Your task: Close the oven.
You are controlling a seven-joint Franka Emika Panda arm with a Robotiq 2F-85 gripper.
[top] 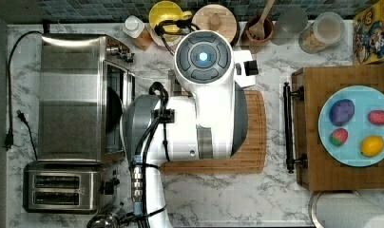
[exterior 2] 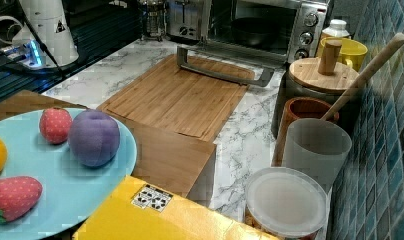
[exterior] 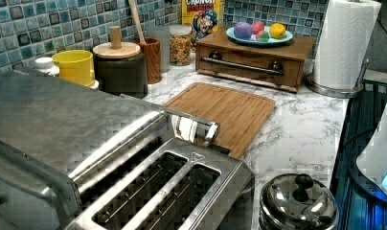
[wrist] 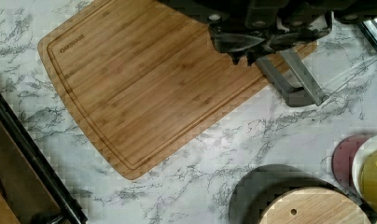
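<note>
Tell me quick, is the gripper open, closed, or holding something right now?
Gripper: closed; it hangs over the open oven door's handle, holding nothing that can be seen.

You have open marble surface (exterior 2: 240, 145) between the cutting board (exterior 2: 177, 97) and the row of jars along the tiled wall. The oven (exterior 2: 260, 25) has its door dropped flat, and the bar handle (exterior 2: 222, 75) lies over the board's near end, so a low pass there meets it. In the right view, the lidded dark canister (exterior 2: 315, 80), brown utensil cup (exterior 2: 302, 122) with its slanted wooden spoon (exterior 2: 365, 75), and grey tumbler (exterior 2: 317, 145) crowd the right side. In the top view, the drawer box (top: 342, 133) walls off the board's right. The claw (wrist: 245, 58) hangs above the handle.
</note>
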